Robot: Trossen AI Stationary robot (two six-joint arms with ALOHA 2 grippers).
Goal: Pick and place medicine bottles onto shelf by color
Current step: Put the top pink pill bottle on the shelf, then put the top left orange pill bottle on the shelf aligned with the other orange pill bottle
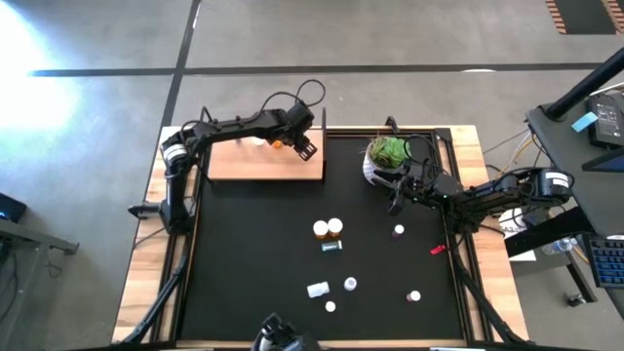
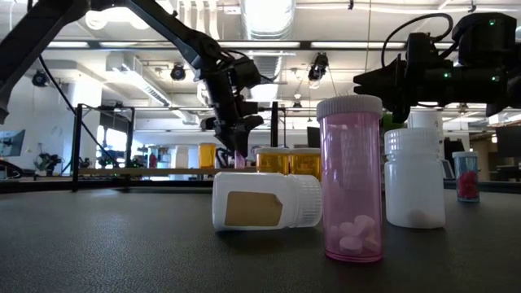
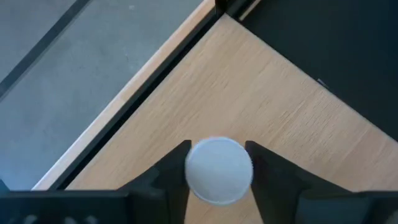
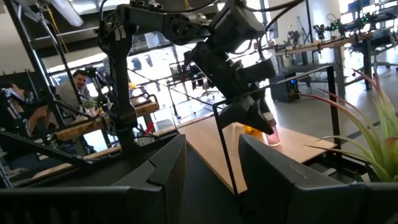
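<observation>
My left gripper [image 1: 295,144] is over the far right part of the light-wood shelf [image 1: 255,164], shut on a pinkish bottle [image 4: 272,136] whose white cap fills the gap between its fingers. An orange bottle [image 1: 277,144] stands on the shelf just beside it. My right gripper [image 1: 398,198] is open and empty above the black mat, near the plant pot. Several more bottles are on the mat: two orange ones [image 1: 335,228] stand together, and a white one [image 2: 264,199] lies on its side. My left gripper pinches the pinkish bottle at its white cap [image 3: 219,169] between its two fingers, one on each side. The fingers come from above, pointing down. The bottle is upright below them, low over the shelf; whether its base touches the board I cannot tell.
A white pot with a green plant [image 1: 387,156] stands just beyond my right gripper. A small red object [image 1: 438,250] lies near the mat's right edge. Thin black posts [image 4: 221,146] rise at the shelf's corners. A person sits in the room behind.
</observation>
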